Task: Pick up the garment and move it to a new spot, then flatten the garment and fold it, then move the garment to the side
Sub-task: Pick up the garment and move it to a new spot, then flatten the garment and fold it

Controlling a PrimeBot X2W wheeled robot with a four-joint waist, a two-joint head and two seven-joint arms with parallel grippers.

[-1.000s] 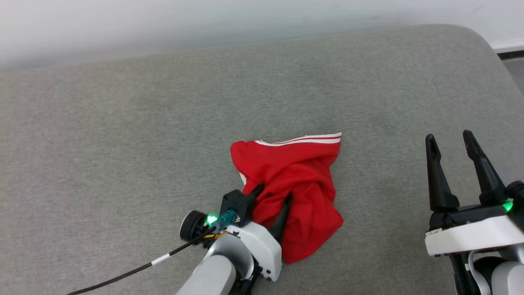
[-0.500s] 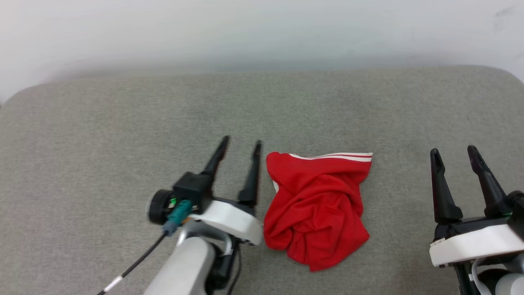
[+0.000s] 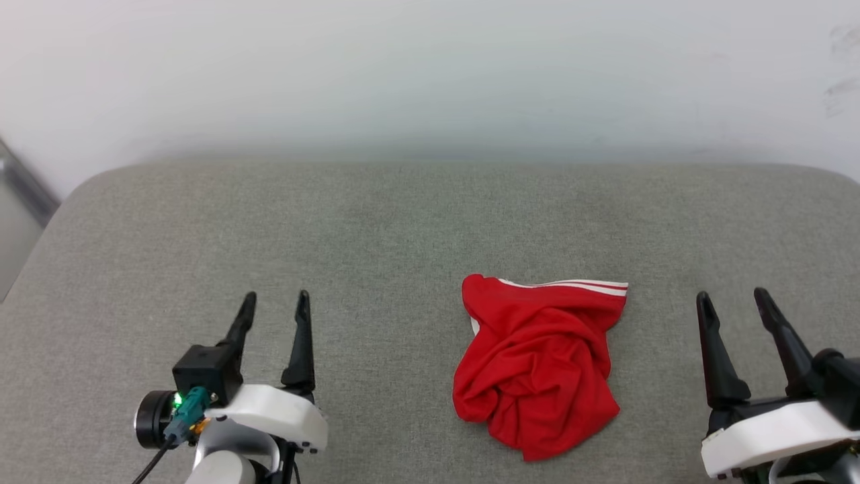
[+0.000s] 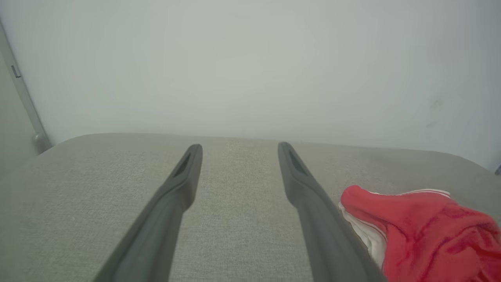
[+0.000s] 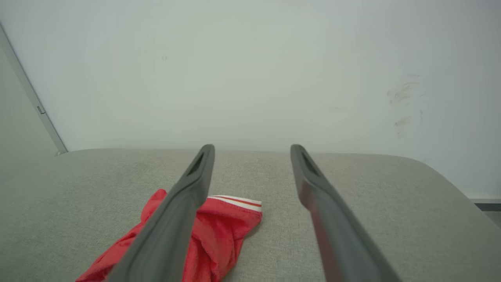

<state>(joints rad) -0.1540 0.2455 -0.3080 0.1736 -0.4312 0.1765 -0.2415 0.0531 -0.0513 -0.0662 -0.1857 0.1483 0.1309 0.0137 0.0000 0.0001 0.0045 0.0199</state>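
Note:
The garment (image 3: 537, 363) is a red shirt with red-and-white striped trim, lying in a crumpled heap on the grey cushion (image 3: 376, 228), right of centre in the head view. My left gripper (image 3: 277, 304) stands open at the lower left, well apart from the heap, with nothing between its fingers. My right gripper (image 3: 732, 299) stands open at the lower right, also clear of the cloth. The left wrist view has the garment (image 4: 422, 227) at its right edge, beside the left gripper (image 4: 239, 148). In the right wrist view the garment (image 5: 219, 231) lies behind the left finger of the right gripper (image 5: 252, 148).
A pale wall (image 3: 430, 74) rises right behind the cushion's far edge. The cushion's rounded corners sit at the far left and far right. A black cable (image 3: 151, 464) trails from my left wrist. Bare grey fabric stretches left of and beyond the heap.
My left gripper has let go of the garment and drawn back to the left, leaving the heap lying on the cushion. The head camera has tilted up, shifting the whole picture. The right gripper stays open.

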